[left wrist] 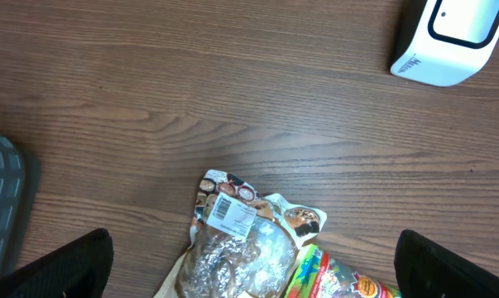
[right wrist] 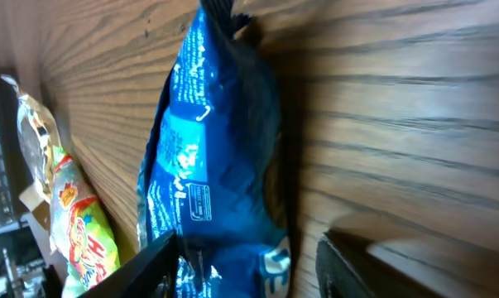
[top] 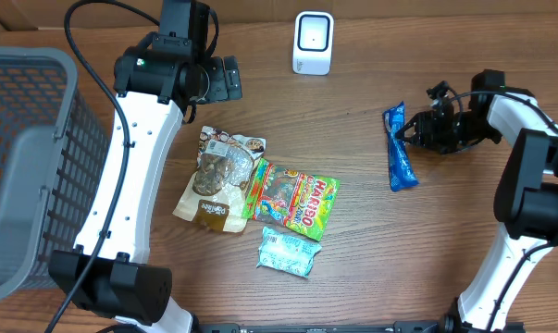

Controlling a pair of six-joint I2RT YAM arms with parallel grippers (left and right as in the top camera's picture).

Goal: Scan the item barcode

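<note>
The item, a blue snack packet (top: 400, 148), lies flat on the wooden table at the right, shown close up in the right wrist view (right wrist: 212, 165). My right gripper (top: 412, 129) (right wrist: 247, 265) straddles its upper end, still open: one finger sits against the packet's edge and bare wood shows between the packet and the other finger. The white barcode scanner (top: 313, 43) (left wrist: 452, 37) stands at the back centre. My left gripper (top: 228, 79) (left wrist: 253, 261) hovers wide open and holds nothing, above the back-left table, left of the scanner.
A clear-and-brown snack bag (top: 218, 176) (left wrist: 249, 240), a green Haribo bag (top: 292, 199) and a pale teal packet (top: 288, 252) lie together mid-table. A grey mesh basket (top: 29, 166) fills the left edge.
</note>
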